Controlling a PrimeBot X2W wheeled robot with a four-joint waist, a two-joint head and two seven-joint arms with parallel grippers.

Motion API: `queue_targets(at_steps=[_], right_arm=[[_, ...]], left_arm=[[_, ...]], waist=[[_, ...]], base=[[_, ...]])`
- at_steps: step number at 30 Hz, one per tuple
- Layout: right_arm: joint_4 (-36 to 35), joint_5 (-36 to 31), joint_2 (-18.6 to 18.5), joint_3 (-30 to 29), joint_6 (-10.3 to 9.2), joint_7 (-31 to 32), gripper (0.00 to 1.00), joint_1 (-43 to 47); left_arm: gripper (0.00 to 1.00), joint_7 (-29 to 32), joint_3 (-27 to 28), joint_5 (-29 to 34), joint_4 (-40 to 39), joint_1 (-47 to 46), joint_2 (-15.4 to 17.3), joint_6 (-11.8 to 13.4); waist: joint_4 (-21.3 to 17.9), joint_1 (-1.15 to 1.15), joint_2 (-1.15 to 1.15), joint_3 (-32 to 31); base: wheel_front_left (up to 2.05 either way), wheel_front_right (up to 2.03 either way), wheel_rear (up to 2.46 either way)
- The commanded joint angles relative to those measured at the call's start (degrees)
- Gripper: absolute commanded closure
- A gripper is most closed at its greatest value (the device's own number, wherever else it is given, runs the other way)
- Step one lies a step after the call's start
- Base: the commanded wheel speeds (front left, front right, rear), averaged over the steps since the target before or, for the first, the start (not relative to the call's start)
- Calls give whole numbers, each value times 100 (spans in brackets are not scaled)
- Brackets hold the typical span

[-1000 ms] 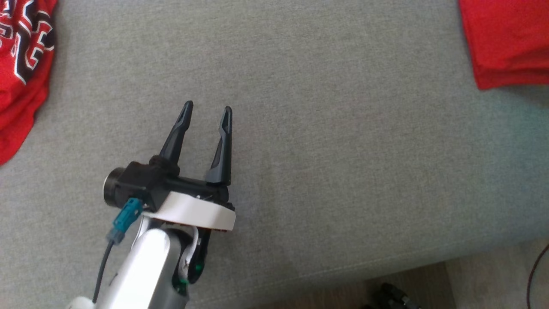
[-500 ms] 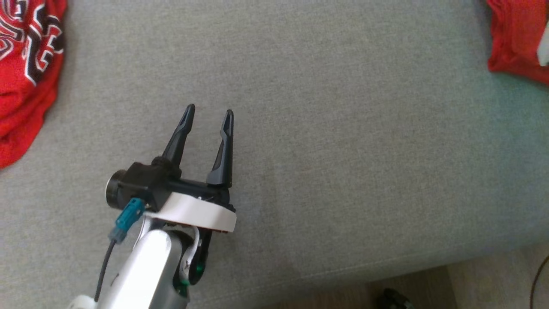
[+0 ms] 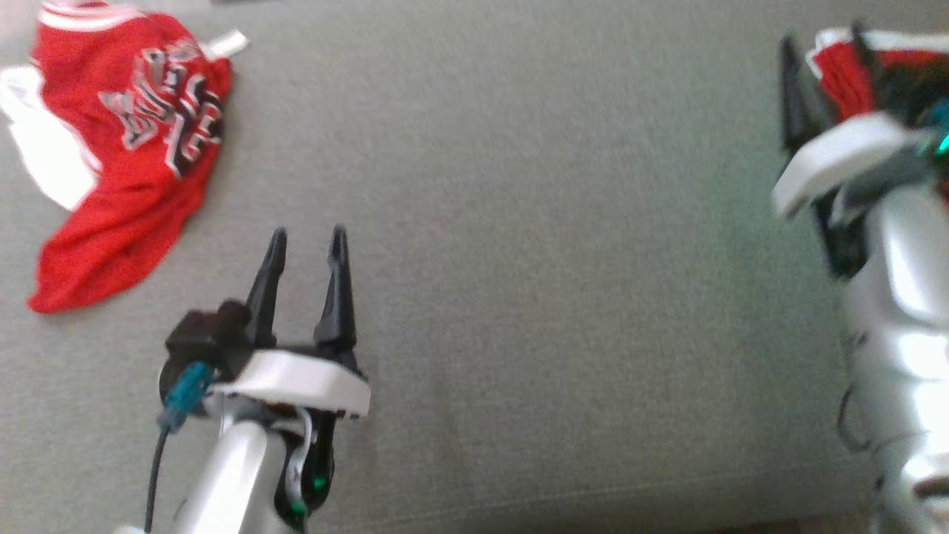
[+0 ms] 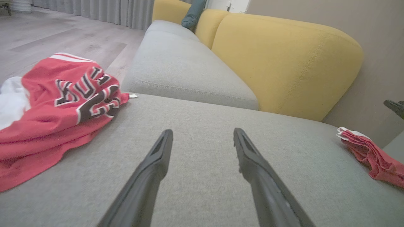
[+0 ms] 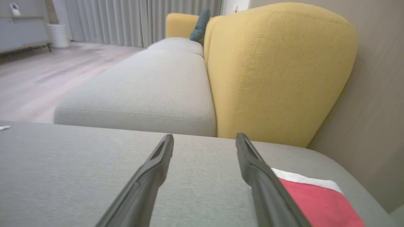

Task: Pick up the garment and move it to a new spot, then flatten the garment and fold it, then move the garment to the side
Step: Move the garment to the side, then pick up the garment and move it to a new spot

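garment: far left on the grey sofa cushion; crumpled heap, lettering up, white sleeve sticking out on its left; nothing touching it
left claw: spread wide, empty; hovering near the heap, a bit right of it and on my side
the pick, imo: swing left, come down on a raised fold at the red edge rather than the flat lettering; pinch firmly, lift slow so it doesn't drag
right claw: blurry on the head cam; its wrist cam shows fingers apart, nothing between
small red bundle: just beside the right claw; not my target, steer clear
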Motion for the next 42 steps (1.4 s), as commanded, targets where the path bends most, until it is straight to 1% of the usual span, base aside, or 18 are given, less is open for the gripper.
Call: queue_targets(at_steps=[1, 6, 9, 10, 11, 14, 20, 29, 42], right_arm=[[-323, 55, 187, -24, 37, -141, 0, 219], [-829, 8, 666, -311, 37, -374, 0, 1230], [-1236, 47, 865, -362, 37, -422, 0, 1867], [-1385, 86, 899, -376, 37, -434, 0, 2077], [-1681, 148, 934, -384, 37, -431, 0, 2497], [-2101, 455, 943, -215, 37, -434, 0, 3053], [-2597, 756, 945, -122, 37, -484, 0, 3744], [-3177, 958, 946, 6, 37, -576, 0, 4308], [-3244, 967, 946, 86, 37, -472, 0, 4456]], left_arm=[[0, -62, 272, -75, -87, 70, -11, 33], [0, -68, 534, -138, 38, 373, -76, 42], [0, -68, 660, -130, 90, 576, -104, 11], [0, -69, 683, -121, 113, 633, -111, -12], [0, -69, 721, -95, 155, 734, -125, -49], [0, -69, 751, -7, 198, 842, -138, -74], [0, -69, 755, 71, 230, 945, -166, -125], [0, -70, 839, 83, 245, 1107, -195, -139], [0, -70, 807, 102, 322, 1166, -209, -181]], waist=[[288, 0, 0, -530], [514, 0, 0, -1063], [590, 0, 0, -1267], [618, 0, 0, -1322], [671, 0, 0, -1422], [719, 0, 0, -1479], [780, 0, 0, -1525], [746, 0, 0, -1570], [768, 0, 0, -1628]], base=[[0, 0, 0], [0, 0, 0], [0, 0, 0], [0, 0, 0], [0, 0, 0], [0, 0, 0], [0, 0, 0], [0, 0, 0], [0, 0, 0]])
